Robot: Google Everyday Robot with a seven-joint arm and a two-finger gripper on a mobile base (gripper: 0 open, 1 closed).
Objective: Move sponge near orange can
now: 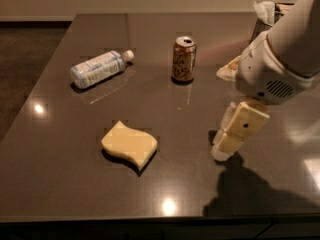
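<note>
Pale yellow foam, the sponge (129, 144) lies flat on the dark glossy desk (55, 179), off to the left of the jaws as seen here, at about their depth and well apart from them. The gripper (220, 152) hangs over the right part of the desk, its cream blocks tilted down and leftward with the tips well above the surface. Seen side-on, I cannot tell whether the jaws are apart or together, and nothing shows between them. The orange can (183, 59) stands upright beyond the jaws and somewhat left, well apart from the sponge. A clear plastic bottle (99, 69) lies on its side farther left of the can. The white arm housing (272, 74) rises above and behind the jaws.
</note>
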